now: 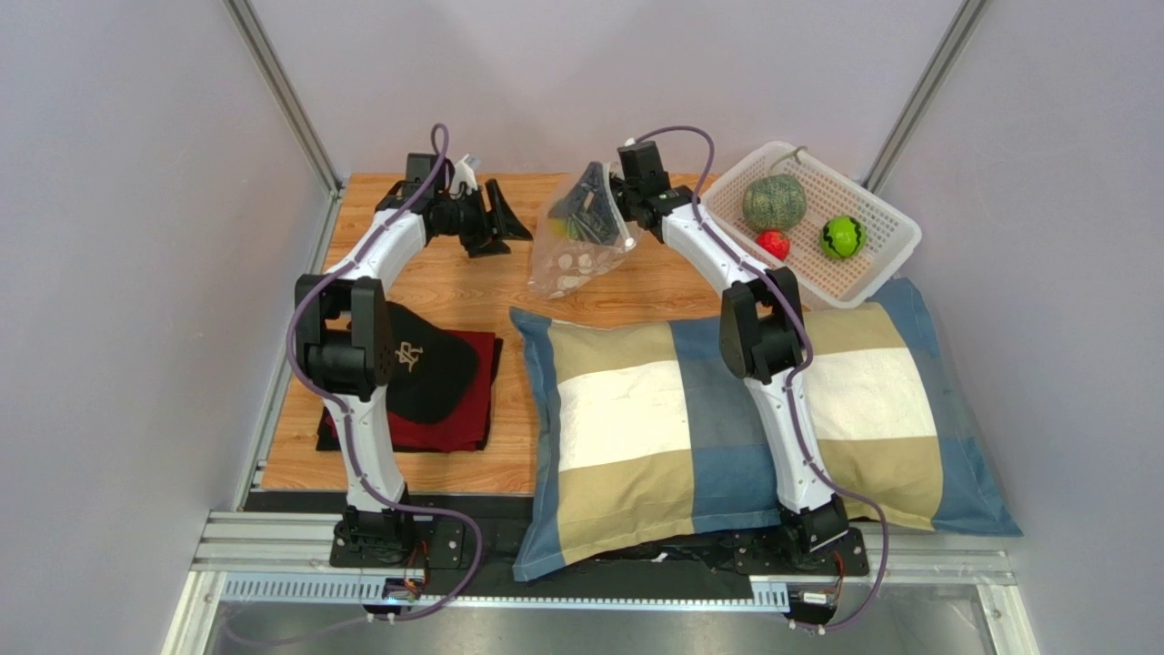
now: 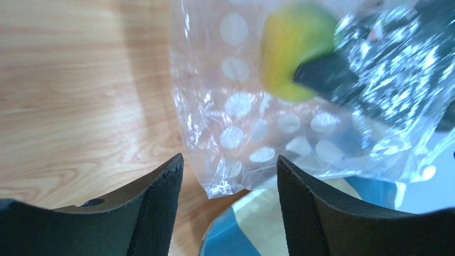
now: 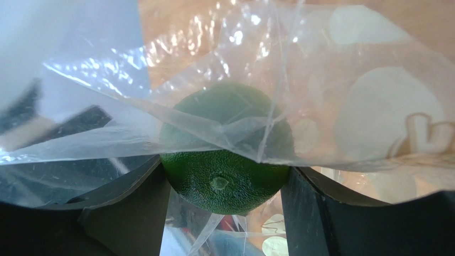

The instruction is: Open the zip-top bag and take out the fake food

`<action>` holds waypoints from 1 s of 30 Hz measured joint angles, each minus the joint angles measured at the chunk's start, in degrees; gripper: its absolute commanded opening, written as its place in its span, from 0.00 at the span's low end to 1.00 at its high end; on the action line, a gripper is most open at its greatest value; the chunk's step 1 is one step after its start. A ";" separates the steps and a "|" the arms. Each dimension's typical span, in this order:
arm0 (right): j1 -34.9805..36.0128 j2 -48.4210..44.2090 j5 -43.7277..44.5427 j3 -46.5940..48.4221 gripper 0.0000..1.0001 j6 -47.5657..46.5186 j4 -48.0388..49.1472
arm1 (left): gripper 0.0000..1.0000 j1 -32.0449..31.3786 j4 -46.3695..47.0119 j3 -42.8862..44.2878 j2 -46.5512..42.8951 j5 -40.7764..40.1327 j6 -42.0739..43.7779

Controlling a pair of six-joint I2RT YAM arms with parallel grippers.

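Note:
The clear zip-top bag [image 1: 581, 259] with pale dots hangs over the wooden table at the back centre. My right gripper [image 1: 599, 205] reaches inside it. In the right wrist view the right gripper [image 3: 224, 168] is shut on a dark green round fruit [image 3: 227, 176], with bag film [image 3: 347, 106] draped over it. My left gripper [image 1: 503, 229] is open just left of the bag. In the left wrist view the left gripper [image 2: 229, 176] is open and empty, with the bag's lower corner [image 2: 240, 117] just ahead and apart. The green fruit [image 2: 291, 50] shows through the plastic.
A white perforated basket [image 1: 888, 225] at the back right holds a netted melon ball [image 1: 773, 202], a red fruit [image 1: 773, 244] and a bright green ball [image 1: 842, 238]. A large checked pillow [image 1: 738, 410] covers the front right. A black cap [image 1: 424, 362] lies on a red cloth [image 1: 472, 410] at the left.

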 measured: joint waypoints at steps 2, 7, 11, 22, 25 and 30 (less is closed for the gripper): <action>-0.42 -0.13 -1.36 0.00 0.06 2.43 1.62 | 0.66 -0.02 0.17 -1.14 -0.07 2.08 -0.35; -0.76 -0.13 -3.41 0.00 0.04 7.65 2.32 | 0.68 -0.02 2.54 -4.83 -0.44 6.75 -2.08; -1.05 -0.31 -3.45 -0.81 0.04 11.23 2.12 | 0.71 -0.11 4.42 -8.35 -3.76 7.15 -1.49; -1.46 -0.94 -4.07 -1.92 0.04 19.80 2.69 | 0.77 -0.13 5.27 -12.33 -8.96 10.43 0.22; -1.64 -1.07 -4.31 -1.92 0.04 20.70 2.95 | 0.78 -0.13 3.21 -12.28 -8.83 9.90 0.92; -1.73 -1.09 -4.85 -1.95 0.04 21.35 3.17 | 0.79 -0.13 2.32 -12.50 -8.94 7.72 1.84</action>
